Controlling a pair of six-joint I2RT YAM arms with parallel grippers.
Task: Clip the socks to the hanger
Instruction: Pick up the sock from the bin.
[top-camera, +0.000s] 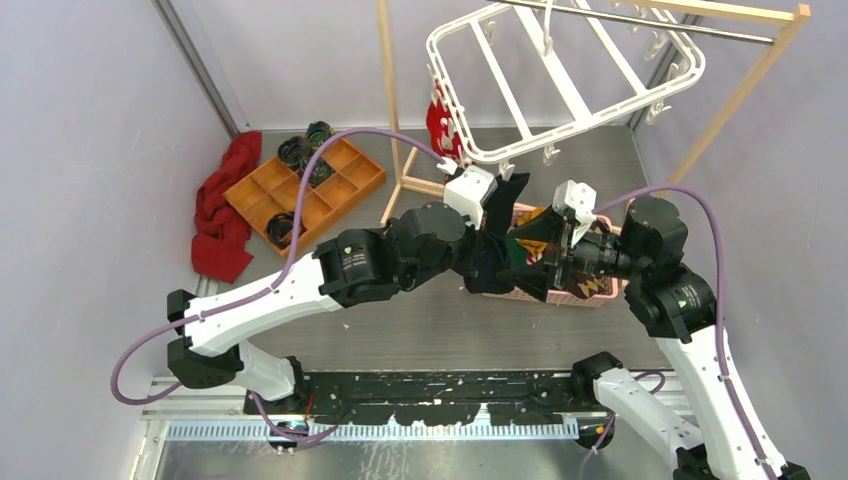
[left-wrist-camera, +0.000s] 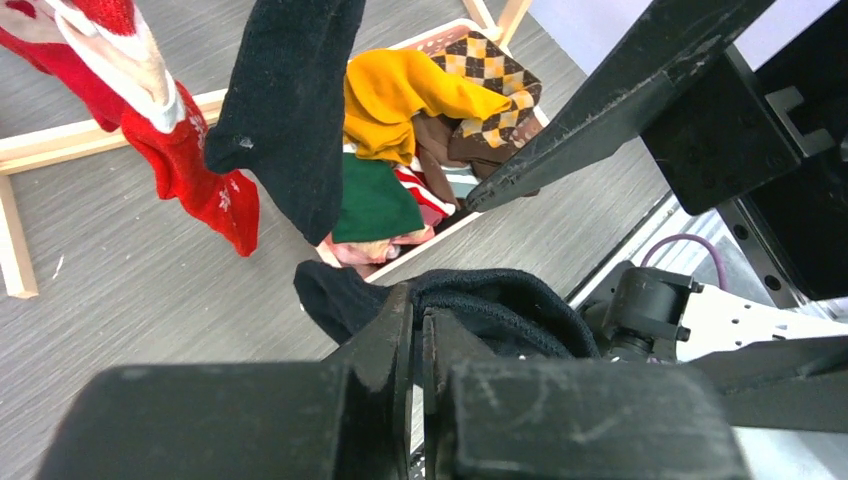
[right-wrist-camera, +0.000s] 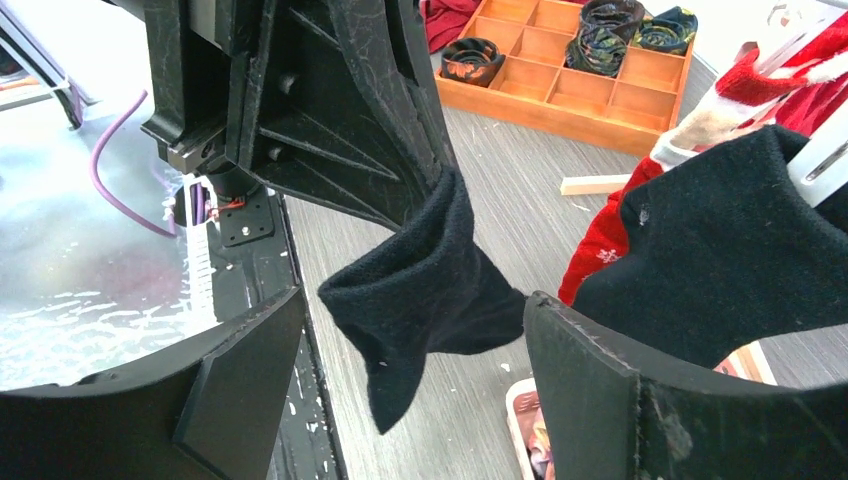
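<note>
Left wrist view: my left gripper (left-wrist-camera: 418, 318) has its fingers pressed together, pinching a fold of a black sock (left-wrist-camera: 480, 300). Beyond it the pink basket (top-camera: 590, 297) holds a mustard-yellow sock (left-wrist-camera: 410, 95), a brown argyle sock (left-wrist-camera: 490, 70) and a green sock (left-wrist-camera: 375, 200) piled together.

On the right wrist view my right gripper (right-wrist-camera: 415, 300) stands spread wide. The pinched black sock dangles down between its two fingers, close against the right-hand one. I cannot tell whether it touches.

Just beside it a second black sock (right-wrist-camera: 720, 260) hangs from a white clip (right-wrist-camera: 825, 160), and a red-and-white sock (right-wrist-camera: 610, 235) hangs behind that.

From the top view, the white hanger (top-camera: 565, 85) hangs tilted from the wooden rack (top-camera: 388, 100) at the far side of the table. Both grippers meet just below its near edge, above the basket.

Off to the left sits a wooden tray (top-camera: 350, 185) with rolled sock bundles (top-camera: 297, 150) in some compartments. A red cloth (top-camera: 225, 215) lies against its far-left side.
</note>
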